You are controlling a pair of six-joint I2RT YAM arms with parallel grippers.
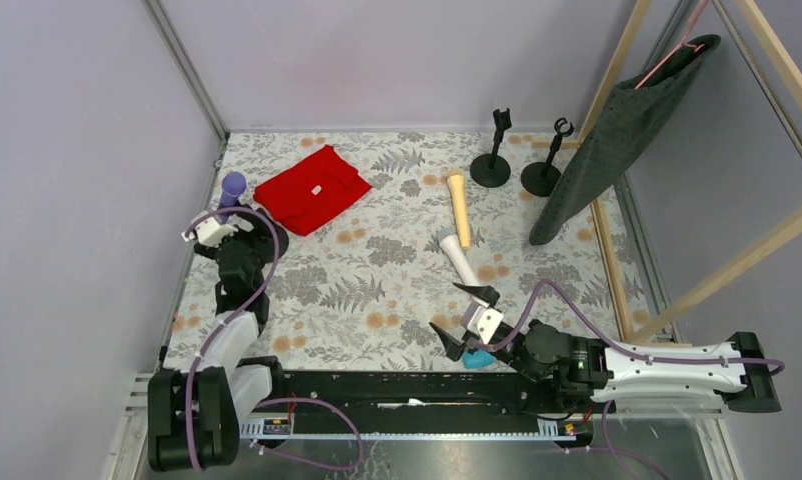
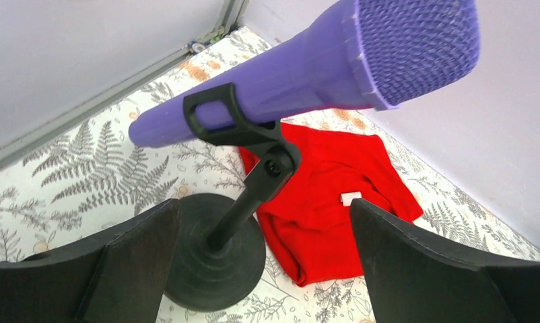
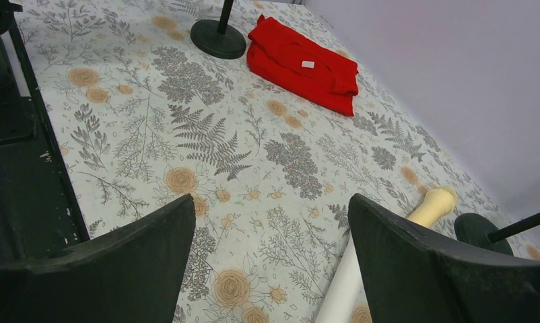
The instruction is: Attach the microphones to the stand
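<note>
Bright even light, soft shadows; purple microphone (image 2: 287, 81) slightly blurred.

Desk cover (image 1: 377, 290): off-white, printed with grey ferns and orange flowers.
Slim purple plastic microphone (image 2: 308, 74): solid purple, fine grid pattern on head.
Round-based stand (image 2: 217, 249) holding it: plain black.
Folded red cloth (image 1: 312, 187): bright red, small white tag.
Cream-yellow plastic microphone (image 1: 460, 208), white plastic microphone (image 1: 459, 258), light blue plastic microphone (image 1: 479, 358): each plain, one colour.
Hanging fabric (image 1: 617, 130), far right corner: dark grey, speckled.
Left claw (image 2: 264, 208), right claw (image 3: 271, 202): black.
</note>
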